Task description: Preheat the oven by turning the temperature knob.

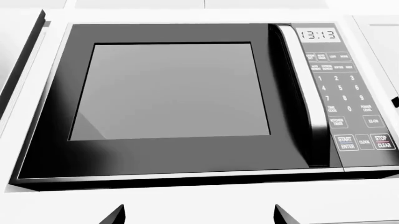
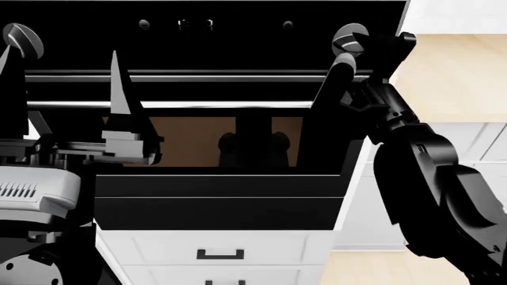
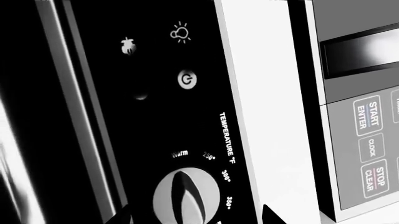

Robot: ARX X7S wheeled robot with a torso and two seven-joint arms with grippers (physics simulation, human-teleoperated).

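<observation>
Closing on the dial is the step in hand; the turn itself is judged not yet begun. At the left of the head view, the left gripper [image 2: 62, 71] stands raised before the oven [image 2: 237, 184], near the left-hand dial [image 2: 20, 38] but touching nothing. Its jaws are spread wide and empty, and its wrist camera looks only at the microwave [image 1: 174, 93]. The oven door is shut, with its silver bar handle [image 2: 198, 76] running across under the black control panel [image 2: 237, 41]. White drawers [image 2: 214, 249] lie below the door. The temperature knob [image 2: 348, 37] sits at the right end of that panel, beside the panel's right edge. The right wrist view confirms it by the "TEMPERATURE °F" lettering and the scale marks Warm, 250, 300 and 350. The right gripper [image 2: 358, 52] is directly in front of this knob, jaws wide and holding nothing, one tip to either side of the dial. Whether either tip touches cannot be told. The next move calls for advancing slightly, closing squarely across the raised bar, then rotating the wrist towards the higher marks without slipping.
</observation>
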